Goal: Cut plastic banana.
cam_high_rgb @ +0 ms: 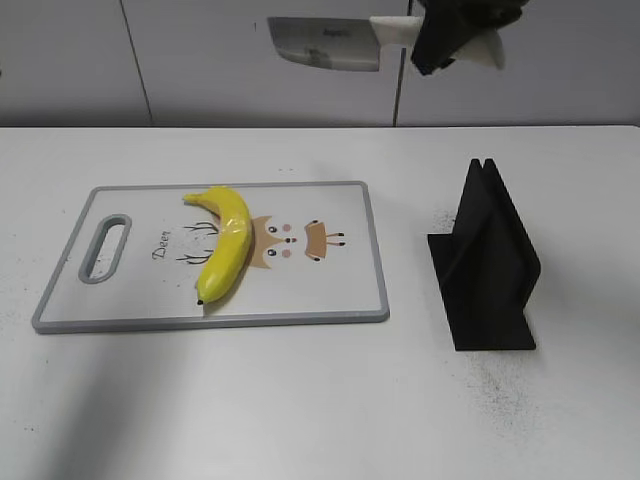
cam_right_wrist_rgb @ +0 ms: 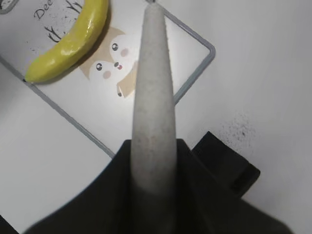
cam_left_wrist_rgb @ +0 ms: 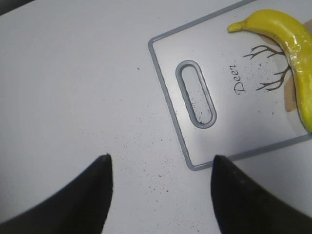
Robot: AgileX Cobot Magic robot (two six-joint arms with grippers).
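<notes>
The yellow plastic banana (cam_high_rgb: 227,251) lies whole on the white cutting board (cam_high_rgb: 330,300), about at its middle. It also shows in the left wrist view (cam_left_wrist_rgb: 292,58) and the right wrist view (cam_right_wrist_rgb: 73,41). My right gripper (cam_high_rgb: 450,40) is shut on the white handle of a knife (cam_high_rgb: 325,42), held high above the table's far side, blade pointing left. In the right wrist view the knife (cam_right_wrist_rgb: 153,92) runs up from the jaws (cam_right_wrist_rgb: 153,161). My left gripper (cam_left_wrist_rgb: 161,168) is open and empty over bare table, by the board's handle-hole corner.
A black knife stand (cam_high_rgb: 485,265) sits on the table right of the board; its edge shows in the right wrist view (cam_right_wrist_rgb: 229,165). The board has a grey rim (cam_left_wrist_rgb: 165,87) and a handle slot (cam_left_wrist_rgb: 196,95). Dark specks dot the white table.
</notes>
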